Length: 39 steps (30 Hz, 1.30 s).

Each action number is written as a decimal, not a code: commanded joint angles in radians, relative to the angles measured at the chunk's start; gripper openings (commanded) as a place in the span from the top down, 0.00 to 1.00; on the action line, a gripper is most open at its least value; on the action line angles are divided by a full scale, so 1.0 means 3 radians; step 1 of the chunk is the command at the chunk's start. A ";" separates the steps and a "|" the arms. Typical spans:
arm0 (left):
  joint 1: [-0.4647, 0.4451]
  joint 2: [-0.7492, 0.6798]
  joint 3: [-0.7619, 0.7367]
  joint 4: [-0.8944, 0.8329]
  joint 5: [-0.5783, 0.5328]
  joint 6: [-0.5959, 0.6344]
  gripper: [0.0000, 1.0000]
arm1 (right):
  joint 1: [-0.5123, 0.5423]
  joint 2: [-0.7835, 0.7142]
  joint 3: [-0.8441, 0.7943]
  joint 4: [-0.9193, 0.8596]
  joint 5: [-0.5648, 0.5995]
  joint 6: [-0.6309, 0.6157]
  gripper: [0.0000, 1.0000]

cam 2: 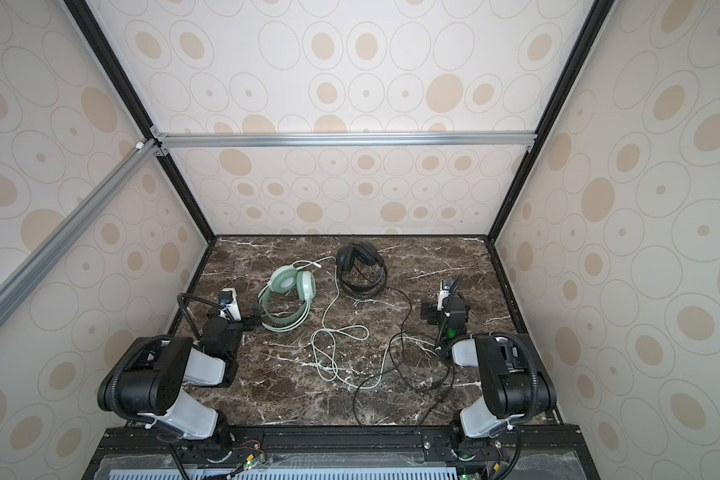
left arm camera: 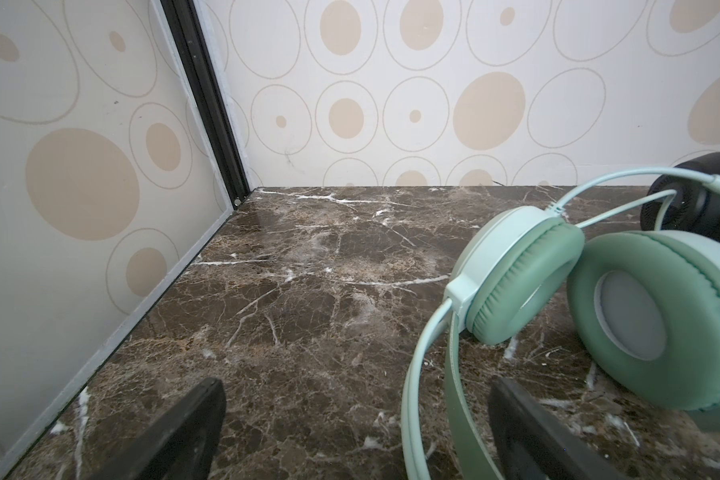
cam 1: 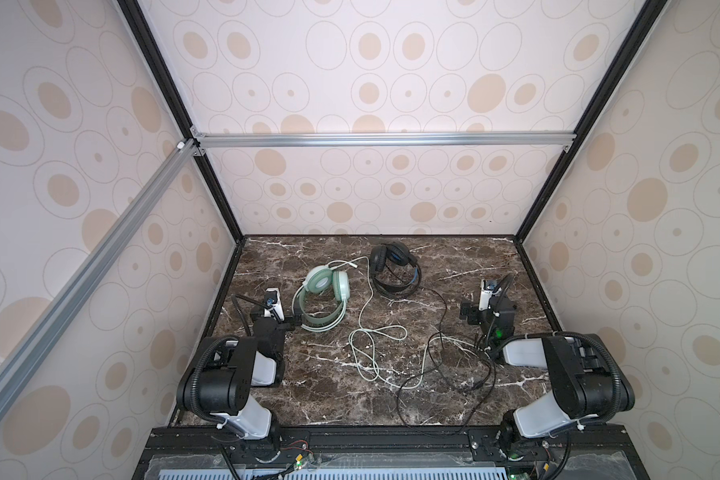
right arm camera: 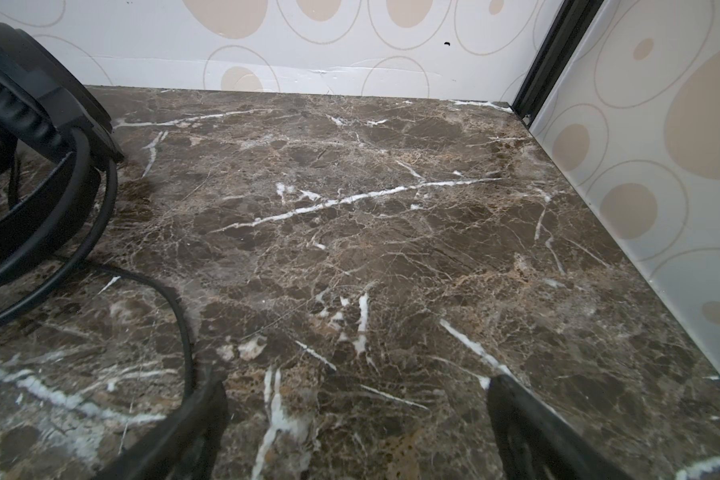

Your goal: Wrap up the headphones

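Left tool (left arm camera: 356,384) gaping, band of mint headphones (left arm camera: 524,278) between jaws; right tool (right arm camera: 356,384) gaping, empty.

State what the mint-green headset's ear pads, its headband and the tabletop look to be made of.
Ear pads: probably soft faux leather; matte green skin with fine wrinkles and a scalloped seam.
Headband: likely plastic; a flat matte strap plus thin, smooth pale rails.
Tabletop: brown marble or a marble-print laminate; white veins, faint sheen. Which one cannot be told.

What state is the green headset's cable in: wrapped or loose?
Loose: the green cable trails from the green headset in open loops across the table, unwrapped.
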State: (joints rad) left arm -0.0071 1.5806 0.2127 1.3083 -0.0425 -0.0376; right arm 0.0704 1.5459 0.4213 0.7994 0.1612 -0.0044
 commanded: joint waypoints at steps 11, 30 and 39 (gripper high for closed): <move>-0.0003 -0.0023 0.0038 0.0139 0.0047 0.0054 0.02 | -0.0019 -0.0048 -0.0009 0.0006 0.0092 0.0034 0.00; 0.0018 -0.0485 0.0317 -0.0799 0.0096 -0.0001 0.02 | -0.0018 -0.0443 0.0165 -0.0681 0.0152 0.0015 0.00; 0.0018 -0.0849 0.0450 -0.1362 0.0097 -0.0214 0.02 | -0.0016 -0.0742 0.0353 -0.1216 0.0095 0.0074 0.00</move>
State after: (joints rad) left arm -0.0063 1.3602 0.3065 0.9787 -0.0235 -0.0643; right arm 0.0704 1.3605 0.4946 0.5083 0.1944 0.0048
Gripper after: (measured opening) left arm 0.982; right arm 0.997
